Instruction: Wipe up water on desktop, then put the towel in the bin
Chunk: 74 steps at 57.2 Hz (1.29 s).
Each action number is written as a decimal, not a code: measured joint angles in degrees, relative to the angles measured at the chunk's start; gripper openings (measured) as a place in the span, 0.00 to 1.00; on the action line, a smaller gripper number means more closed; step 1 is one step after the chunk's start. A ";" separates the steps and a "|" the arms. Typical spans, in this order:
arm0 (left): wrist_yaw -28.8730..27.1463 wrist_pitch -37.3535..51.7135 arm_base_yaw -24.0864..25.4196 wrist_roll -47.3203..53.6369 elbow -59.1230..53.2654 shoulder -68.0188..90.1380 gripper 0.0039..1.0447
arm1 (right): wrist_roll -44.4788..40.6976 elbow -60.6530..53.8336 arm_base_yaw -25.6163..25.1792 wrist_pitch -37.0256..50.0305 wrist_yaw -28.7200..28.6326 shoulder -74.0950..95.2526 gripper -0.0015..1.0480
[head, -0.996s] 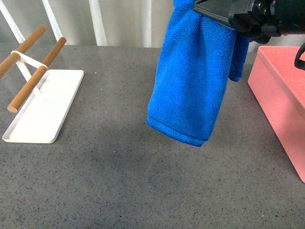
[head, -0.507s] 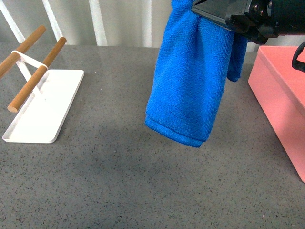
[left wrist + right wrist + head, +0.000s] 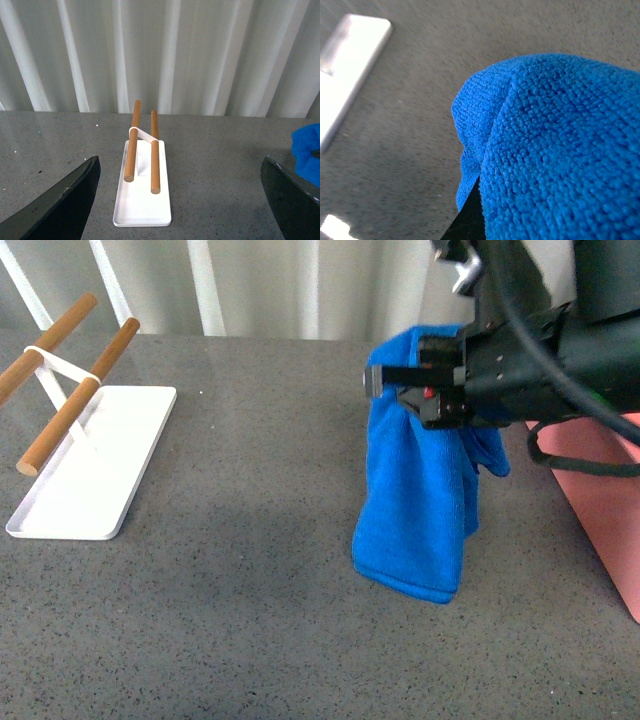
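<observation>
The blue towel (image 3: 420,500) hangs folded from my right gripper (image 3: 415,390), which is shut on its upper part above the dark speckled desktop (image 3: 250,570). Its lower hem hangs just above the surface. In the right wrist view the towel (image 3: 555,150) fills most of the picture. A corner of it shows in the left wrist view (image 3: 307,150). The pink bin (image 3: 605,520) stands at the right edge, partly hidden by my right arm. My left gripper (image 3: 180,200) is open, held above the desktop (image 3: 225,165), out of the front view. I see no water.
A flat white tray (image 3: 95,465) with brown wooden bars (image 3: 75,395) lies at the left, also seen in the left wrist view (image 3: 142,200). A pale ribbed wall (image 3: 165,50) stands behind the desktop.
My right gripper has come down and to the right with the towel. The towel now hangs lower and nearer the bin.
</observation>
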 joint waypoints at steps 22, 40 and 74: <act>0.00 0.00 0.00 0.00 0.00 0.00 0.94 | -10.58 13.16 2.08 -14.99 17.51 17.64 0.05; 0.00 0.00 0.00 0.02 0.00 0.00 0.94 | -13.79 20.59 6.45 -15.61 22.60 23.45 0.05; 0.00 0.00 0.00 0.02 0.00 0.00 0.94 | -13.11 6.03 12.35 -10.01 8.33 15.10 0.05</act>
